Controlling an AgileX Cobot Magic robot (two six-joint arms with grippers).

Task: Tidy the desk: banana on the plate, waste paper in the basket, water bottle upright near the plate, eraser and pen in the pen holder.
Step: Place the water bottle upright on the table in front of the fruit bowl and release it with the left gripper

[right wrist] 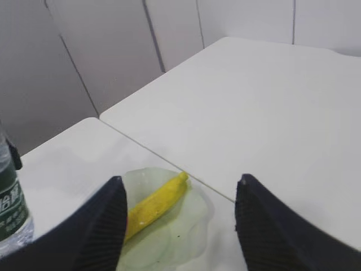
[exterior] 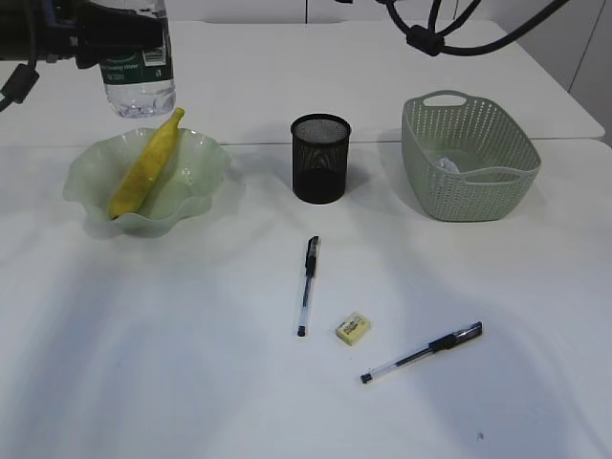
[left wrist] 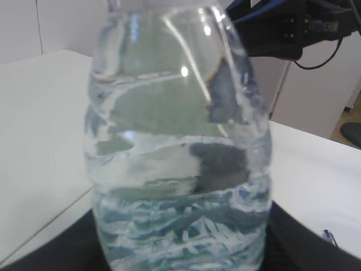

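My left gripper (exterior: 122, 43) is shut on the clear water bottle (exterior: 140, 75), held upright in the air; its base is well clear of the table. The bottle (left wrist: 177, 141) fills the left wrist view, with dark fingers (left wrist: 39, 254) on either side. The banana (exterior: 145, 172) lies on the pale green plate (exterior: 196, 196). Waste paper (exterior: 449, 164) sits in the basket (exterior: 470, 196). One pen (exterior: 306, 285), a second pen (exterior: 423, 353) and the yellow eraser (exterior: 352, 328) lie on the table. The black mesh pen holder (exterior: 320, 158) stands mid-table. My right gripper (right wrist: 180, 182) is open and empty, high above the table.
The right arm's cables (exterior: 430, 33) hang at the top of the exterior view; its gripper is out of that view. A seam between two tabletops (exterior: 258, 144) runs behind the plate and pen holder.
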